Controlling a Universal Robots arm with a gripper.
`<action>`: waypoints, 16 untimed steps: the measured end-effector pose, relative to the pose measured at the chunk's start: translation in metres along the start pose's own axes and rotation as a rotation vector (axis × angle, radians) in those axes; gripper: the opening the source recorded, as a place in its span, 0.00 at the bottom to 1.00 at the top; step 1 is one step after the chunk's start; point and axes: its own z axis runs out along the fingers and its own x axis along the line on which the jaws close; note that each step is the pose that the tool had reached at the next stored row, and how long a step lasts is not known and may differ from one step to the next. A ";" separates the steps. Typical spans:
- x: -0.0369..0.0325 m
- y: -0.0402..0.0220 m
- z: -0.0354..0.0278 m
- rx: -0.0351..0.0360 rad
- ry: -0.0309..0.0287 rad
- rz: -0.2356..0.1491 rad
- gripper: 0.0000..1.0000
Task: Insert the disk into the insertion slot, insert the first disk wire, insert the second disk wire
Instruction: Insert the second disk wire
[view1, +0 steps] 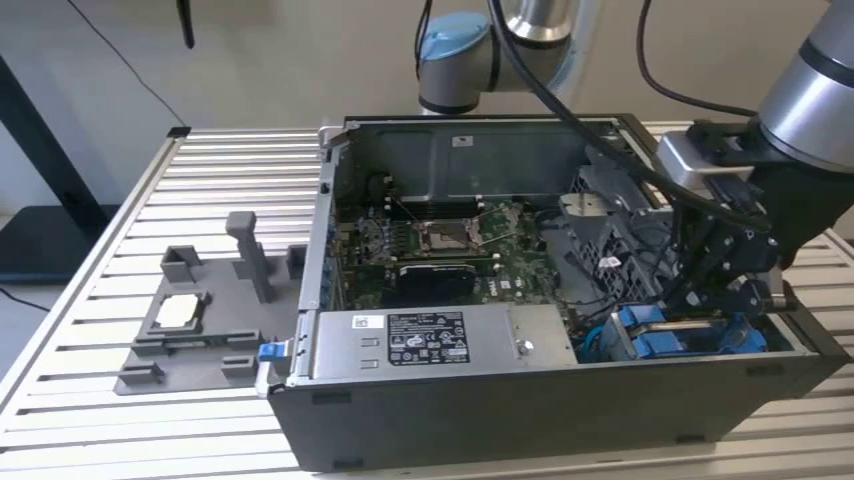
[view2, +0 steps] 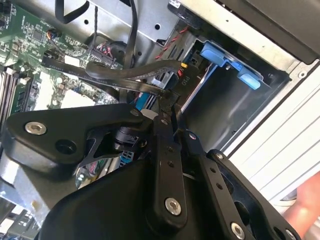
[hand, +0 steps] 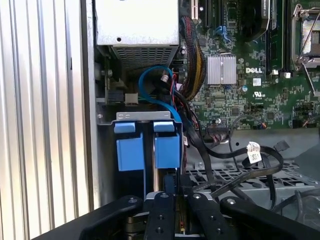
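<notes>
The gripper (view1: 731, 300) hangs inside the computer case (view1: 561, 420), its fingers closed together on a black cable (view2: 130, 75), with the disk (hand: 147, 147) already seated in the slot (view1: 687, 335) at about six o'clock just beneath it, long axis running down into the cage.

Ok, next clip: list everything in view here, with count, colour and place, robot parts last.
Computer case: one, dark grey, open, on the slatted table.
Power-supply box: one, silver, along the case's near wall.
Motherboard: one, green, on the case floor.
Disk: one, blue carrier tabs showing, seated in the insertion slot at the case's corner on the exterior view's right.
Parts fixture: one, grey, on the table on the exterior view's left.
Gripper: one, black, above the disk, holding a black cable connector.
</notes>
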 end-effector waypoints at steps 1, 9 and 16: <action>0.0001 0.0000 0.0004 0.0001 0.0004 0.000 0.16; 0.0001 -0.0001 0.0010 0.0002 0.0002 0.000 0.18; -0.0006 0.0002 -0.0078 -0.0003 0.0010 0.000 0.24</action>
